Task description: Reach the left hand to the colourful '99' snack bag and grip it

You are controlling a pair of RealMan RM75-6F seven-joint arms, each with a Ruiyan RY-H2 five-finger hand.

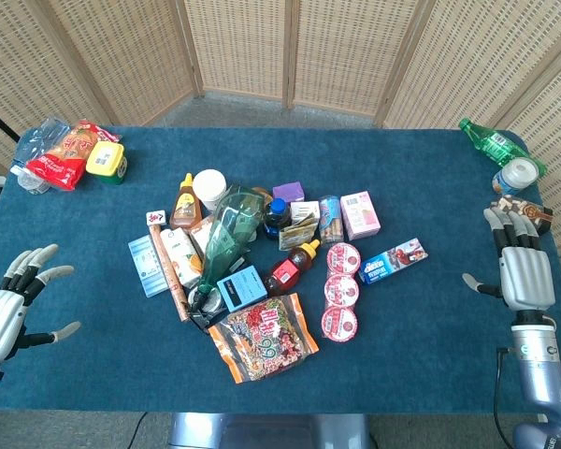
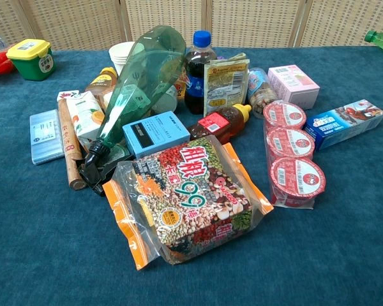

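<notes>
Blue table (image 1: 430, 355) cluttered: '99' bag (image 1: 264, 338) lies flat at the pile's near edge, untouched; left hand (image 1: 14, 304) hovers well apart at the table's left edge, fingers spread and empty, so reach and grip both remain.

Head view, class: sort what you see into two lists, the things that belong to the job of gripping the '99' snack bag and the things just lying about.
Belongs to the job:
'99' snack bag, nearest the table's front edge
left hand, open, well apart from it

Just lying about:
green spray bottle
blue box
three red-lidded cups
honey bottle
pink box
right hand, open
</notes>
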